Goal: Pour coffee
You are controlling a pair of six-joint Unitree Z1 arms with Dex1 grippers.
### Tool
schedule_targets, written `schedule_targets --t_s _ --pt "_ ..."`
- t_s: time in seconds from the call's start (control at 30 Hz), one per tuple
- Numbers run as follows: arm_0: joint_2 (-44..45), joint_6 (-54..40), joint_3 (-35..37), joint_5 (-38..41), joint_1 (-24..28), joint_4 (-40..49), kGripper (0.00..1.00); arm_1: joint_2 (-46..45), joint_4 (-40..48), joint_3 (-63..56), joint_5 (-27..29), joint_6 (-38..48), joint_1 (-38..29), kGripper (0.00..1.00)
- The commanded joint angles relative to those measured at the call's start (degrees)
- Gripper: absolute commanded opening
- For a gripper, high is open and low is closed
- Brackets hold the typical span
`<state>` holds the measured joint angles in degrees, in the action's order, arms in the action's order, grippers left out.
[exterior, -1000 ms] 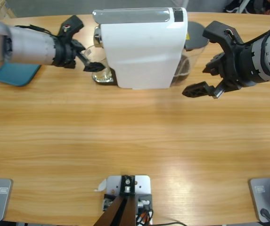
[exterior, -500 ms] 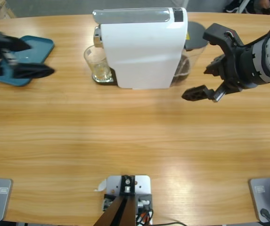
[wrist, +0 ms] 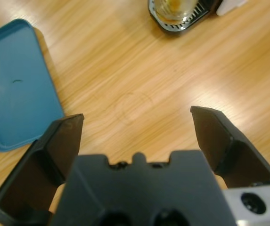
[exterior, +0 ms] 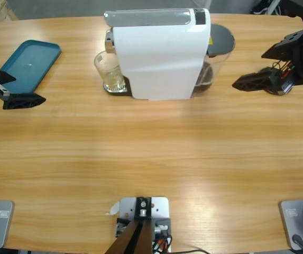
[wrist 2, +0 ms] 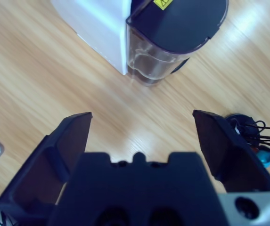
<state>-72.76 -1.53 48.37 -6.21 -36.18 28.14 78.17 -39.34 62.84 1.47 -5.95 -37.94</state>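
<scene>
left claw withdrawn to left edge | right claw pulled back, seemingly higher

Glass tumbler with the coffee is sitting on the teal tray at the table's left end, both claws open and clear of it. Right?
Not quite. The glass tumbler stands on the drip grate of the white coffee machine, not on the teal tray, which lies apart, as the high view shows. The left claw and right claw are indeed open and clear of it.

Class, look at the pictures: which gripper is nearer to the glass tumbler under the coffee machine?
Left. The left gripper hangs open beside the blue tray, some way from the glass tumbler; the right gripper is beyond the coffee machine.
</scene>
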Motion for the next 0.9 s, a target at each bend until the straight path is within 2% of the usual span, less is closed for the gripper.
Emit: schedule_targets --t_s 0.03,0.1,0.23,0.5,0.67,0.8,0.9 --pt "0.21 1.18 -3.93 -1.56 -0.38 -3.11 1.0 6.13 6.91 0.57 -3.14 -2.18 3.5 0.884" --pt "0.32 1.18 -4.04 -1.52 -0.38 -3.22 1.0 8.07 6.63 3.24 -3.05 -2.12 4.12 0.889" --pt "0.35 1.18 -4.28 -1.52 -0.38 -3.66 1.0 11.88 1.23 11.5 -2.9 -4.25 4.63 0.983" --pt "-0.11 1.26 -4.41 -1.52 -0.38 -3.8 1.0 15.62 -8.14 26.51 -2.6 -5.48 7.24 0.993" --pt "-0.37 1.26 -4.43 -1.52 -0.38 -3.8 1.0 16.91 -8.74 28.22 -2.98 -5.48 8.39 0.895" --pt "-0.55 1.26 -4.43 -1.52 -0.38 -3.8 1.0 19.28 -8.77 30.22 -3.93 -5.52 8.33 0.882" --pt "-0.72 1.26 -4.37 -1.52 -0.38 -3.8 1.0 21.06 -11.04 33.84 -3.97 -6.43 8.37 0.693"
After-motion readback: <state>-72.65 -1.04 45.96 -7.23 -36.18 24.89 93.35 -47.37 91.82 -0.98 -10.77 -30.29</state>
